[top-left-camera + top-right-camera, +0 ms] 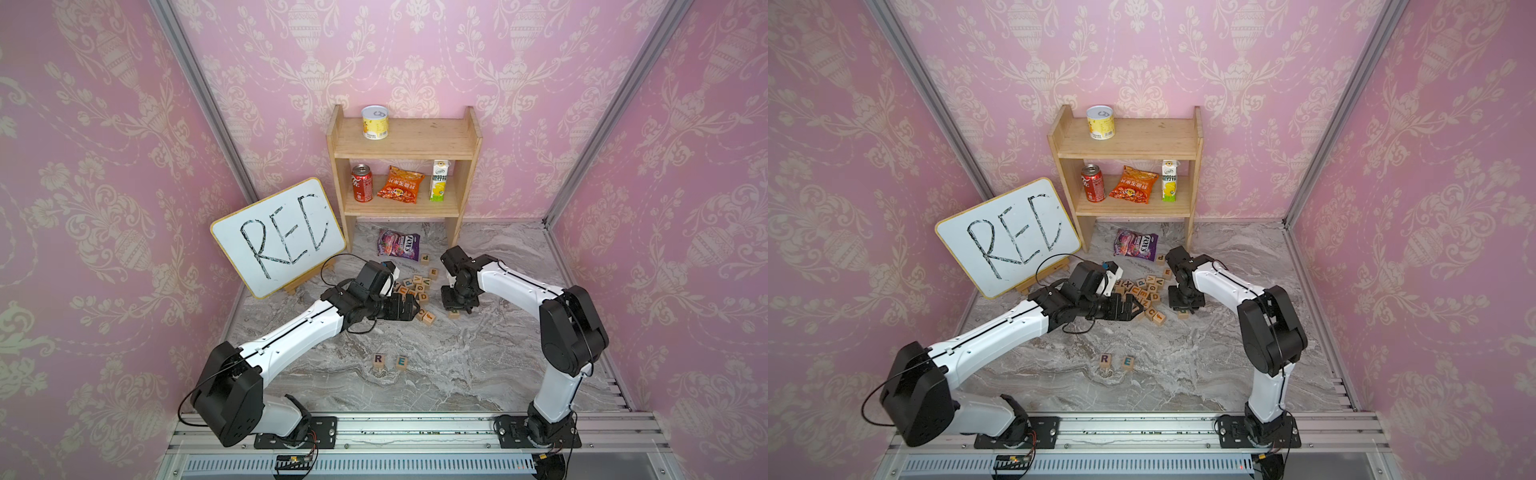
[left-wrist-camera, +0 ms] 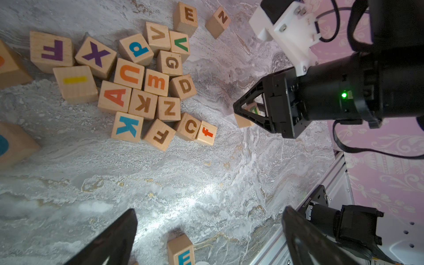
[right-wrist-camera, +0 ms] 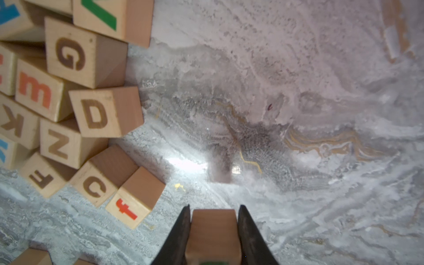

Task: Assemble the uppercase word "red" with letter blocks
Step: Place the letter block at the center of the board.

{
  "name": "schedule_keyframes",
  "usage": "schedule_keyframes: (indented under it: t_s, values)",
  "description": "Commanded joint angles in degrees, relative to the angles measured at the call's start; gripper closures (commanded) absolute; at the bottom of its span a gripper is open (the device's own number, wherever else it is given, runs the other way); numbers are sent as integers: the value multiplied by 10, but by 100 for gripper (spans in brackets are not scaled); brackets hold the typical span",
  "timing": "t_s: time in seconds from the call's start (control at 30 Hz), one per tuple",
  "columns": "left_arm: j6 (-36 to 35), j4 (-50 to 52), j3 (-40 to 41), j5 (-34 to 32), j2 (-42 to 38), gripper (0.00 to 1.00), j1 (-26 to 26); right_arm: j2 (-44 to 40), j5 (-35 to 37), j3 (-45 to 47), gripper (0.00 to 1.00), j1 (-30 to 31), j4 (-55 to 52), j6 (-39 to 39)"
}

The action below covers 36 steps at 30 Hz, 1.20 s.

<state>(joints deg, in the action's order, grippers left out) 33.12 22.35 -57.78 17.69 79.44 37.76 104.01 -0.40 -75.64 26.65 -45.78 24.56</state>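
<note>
Two letter blocks stand side by side on the marble near the front: a purple R (image 1: 378,360) (image 1: 1105,360) and a teal E (image 1: 401,362) (image 1: 1128,362) (image 2: 182,251). My right gripper (image 3: 215,207) (image 1: 455,308) points down just right of the block pile, shut on a pale wooden letter block (image 3: 213,234) (image 2: 243,120) with green print. Its letter is mostly hidden by the fingers. The block hangs just above the table surface. My left gripper (image 2: 208,210) (image 1: 413,307) hovers at the pile's near left edge, open, nothing between its fingers.
A pile of several loose letter blocks (image 1: 415,286) lies mid-table, among them a brown D (image 3: 101,113) and a brown E (image 2: 185,16). A whiteboard (image 1: 278,237) leans at the back left, beside a wooden shelf (image 1: 405,166) and a purple snack bag (image 1: 398,244).
</note>
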Motion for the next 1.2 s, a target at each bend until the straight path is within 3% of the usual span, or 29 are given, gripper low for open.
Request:
schedule_keyframes:
  t_s: [0.0,0.37,1.17]
  values:
    - [11,11,20,-12,-27,1,10,-34,13,19,83,10,-10,28]
    - [21,16,60,-39,-79,1,41,-87,17,71,81,69,-5,41]
    - [33,91,175,-52,-253,1,69,-229,49,223,79,198,95,-177]
